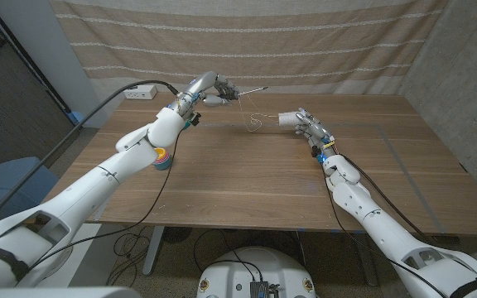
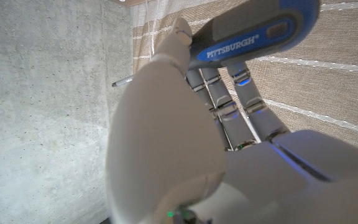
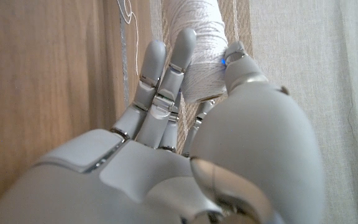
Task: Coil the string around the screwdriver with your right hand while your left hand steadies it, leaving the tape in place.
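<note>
Left hand (image 1: 208, 89) holds the screwdriver (image 1: 240, 92); right hand (image 1: 303, 124) holds the string spool (image 1: 286, 119).

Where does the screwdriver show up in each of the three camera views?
Head view: the screwdriver is held up by the left hand at upper middle, shaft pointing toward the right hand.
Left wrist view: its blue and grey handle crosses the top, gripped.
Right wrist view: not in it.
Shared landmark: the striped curtain.
</note>
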Available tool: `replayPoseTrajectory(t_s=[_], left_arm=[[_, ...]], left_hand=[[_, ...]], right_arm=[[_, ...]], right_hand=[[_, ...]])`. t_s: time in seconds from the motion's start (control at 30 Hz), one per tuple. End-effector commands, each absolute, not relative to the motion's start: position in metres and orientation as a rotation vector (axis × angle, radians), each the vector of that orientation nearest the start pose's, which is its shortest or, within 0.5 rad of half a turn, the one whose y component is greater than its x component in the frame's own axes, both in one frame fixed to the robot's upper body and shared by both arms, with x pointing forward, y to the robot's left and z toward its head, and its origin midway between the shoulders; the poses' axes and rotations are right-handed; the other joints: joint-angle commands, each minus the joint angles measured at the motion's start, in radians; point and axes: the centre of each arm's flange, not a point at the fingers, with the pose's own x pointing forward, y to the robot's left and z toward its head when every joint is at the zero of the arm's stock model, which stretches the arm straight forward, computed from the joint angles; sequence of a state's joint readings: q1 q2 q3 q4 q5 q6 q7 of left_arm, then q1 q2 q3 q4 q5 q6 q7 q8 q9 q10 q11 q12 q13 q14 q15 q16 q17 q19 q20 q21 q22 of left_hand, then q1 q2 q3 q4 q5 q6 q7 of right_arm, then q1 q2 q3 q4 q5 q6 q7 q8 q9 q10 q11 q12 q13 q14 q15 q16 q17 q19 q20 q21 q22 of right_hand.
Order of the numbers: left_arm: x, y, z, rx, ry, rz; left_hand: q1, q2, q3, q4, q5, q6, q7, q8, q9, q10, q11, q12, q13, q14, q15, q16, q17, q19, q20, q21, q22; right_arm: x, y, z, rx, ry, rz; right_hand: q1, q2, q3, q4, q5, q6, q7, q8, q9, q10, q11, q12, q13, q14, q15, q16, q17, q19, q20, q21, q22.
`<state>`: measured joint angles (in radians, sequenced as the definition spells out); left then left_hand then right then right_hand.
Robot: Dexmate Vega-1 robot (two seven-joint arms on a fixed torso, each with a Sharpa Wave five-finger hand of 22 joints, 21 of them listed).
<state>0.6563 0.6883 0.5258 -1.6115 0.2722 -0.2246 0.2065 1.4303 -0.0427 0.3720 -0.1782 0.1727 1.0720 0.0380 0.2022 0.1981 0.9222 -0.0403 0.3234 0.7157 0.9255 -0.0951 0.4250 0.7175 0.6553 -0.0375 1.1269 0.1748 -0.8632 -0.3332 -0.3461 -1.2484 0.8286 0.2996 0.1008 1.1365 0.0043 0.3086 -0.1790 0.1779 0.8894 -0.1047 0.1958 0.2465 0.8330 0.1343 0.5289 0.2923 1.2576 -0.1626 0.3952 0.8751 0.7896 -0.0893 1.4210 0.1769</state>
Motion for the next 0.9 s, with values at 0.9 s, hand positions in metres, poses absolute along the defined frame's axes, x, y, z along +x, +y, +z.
replayPoseTrajectory(t_s=[0.9], left_arm=[[0.598,0.197,0.108,1.059,-0.993,-0.019]], left_hand=[[0.103,0.118,0.04,0.018,0.006,0.074,0.043,0.006,0.023,0.011,-0.003,-0.009,0.006,0.047,-0.065,-0.001,0.007,0.025,-0.174,0.007,0.005]], right_arm=[[0.549,-0.223,-0.005,0.132,-0.817,0.735]], right_hand=[[0.163,0.146,0.136,0.031,0.009,0.18,0.179,0.006,0.001,0.131,-0.065,0.134,0.126,0.046,-0.05,-0.006,0.003,0.009,-0.123,0.007,0.001]])
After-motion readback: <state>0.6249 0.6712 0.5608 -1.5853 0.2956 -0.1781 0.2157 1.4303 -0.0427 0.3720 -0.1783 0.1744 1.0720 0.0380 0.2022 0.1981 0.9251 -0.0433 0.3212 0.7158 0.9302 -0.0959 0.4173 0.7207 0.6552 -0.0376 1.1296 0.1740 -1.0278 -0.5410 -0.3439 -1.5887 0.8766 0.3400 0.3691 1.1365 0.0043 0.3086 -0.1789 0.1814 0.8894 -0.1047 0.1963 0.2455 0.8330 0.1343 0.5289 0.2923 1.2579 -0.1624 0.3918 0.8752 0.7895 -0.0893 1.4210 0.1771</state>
